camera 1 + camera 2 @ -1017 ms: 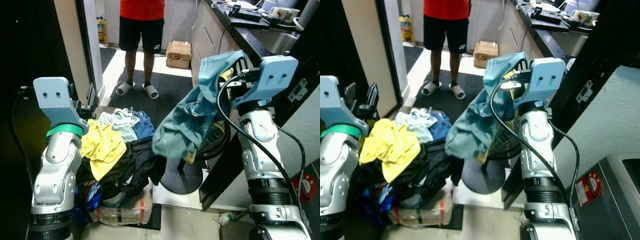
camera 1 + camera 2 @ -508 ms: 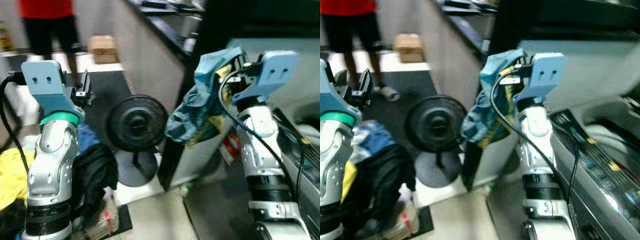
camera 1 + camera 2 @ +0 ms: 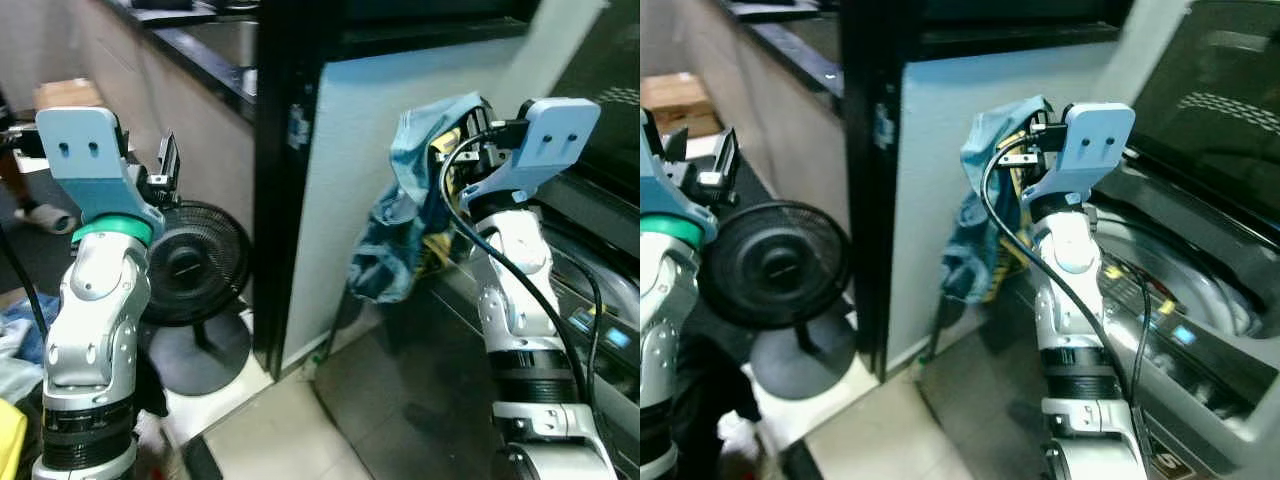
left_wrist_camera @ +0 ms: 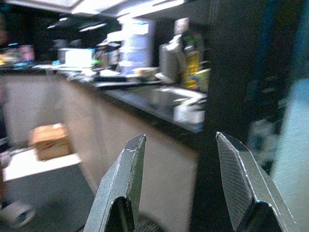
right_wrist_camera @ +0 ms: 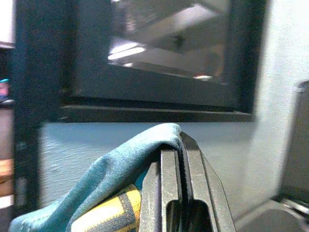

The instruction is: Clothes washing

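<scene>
**Garment held up beside washer**

A grey wall panel (image 3: 350,180) and black post (image 3: 280,150) are faced, with a washer (image 3: 1180,300) at right and a fan (image 3: 190,265) at left. A teal garment (image 3: 410,215) with a yellow patch is clamped in the closed right gripper (image 5: 181,159), raised against the panel, the cloth hanging free. The left gripper (image 4: 181,179) is held raised, jaws spread wide, nothing gripped.

Pale tiled floor (image 3: 290,430) with a black pedestal fan (image 3: 185,270) and a cardboard box (image 3: 68,94).
</scene>
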